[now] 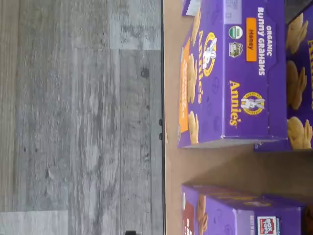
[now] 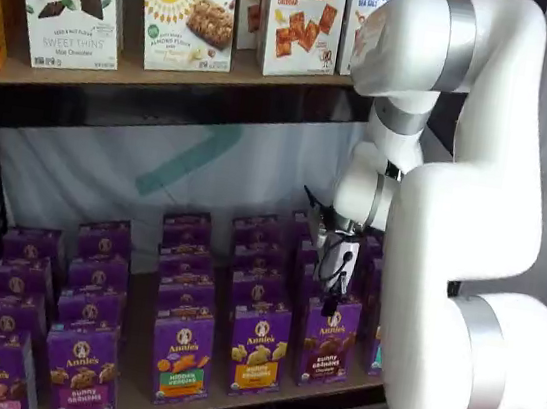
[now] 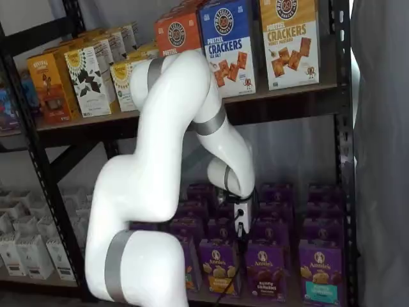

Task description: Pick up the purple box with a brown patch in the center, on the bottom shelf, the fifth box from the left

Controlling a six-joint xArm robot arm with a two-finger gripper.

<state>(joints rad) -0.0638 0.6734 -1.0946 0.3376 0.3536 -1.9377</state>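
The purple box with dark brown bunny cookies stands upright in the front row of the bottom shelf, right of a yellow-label carton. It also shows in the other shelf view. My gripper hangs close to the box, its fingers lower than the box's top, apart from it; it shows in both shelf views. Its dark fingers show no plain gap, and nothing is in them. The wrist view shows the honey carton and part of a carton with a dark patch; I cannot tell whether that is the purple box.
Several rows of purple Annie's cartons fill the board, with a teal-label carton on the far side of the purple box. The upper shelf holds larger cracker boxes. The arm's white body stands before the rack. Grey plank floor lies below the shelf edge.
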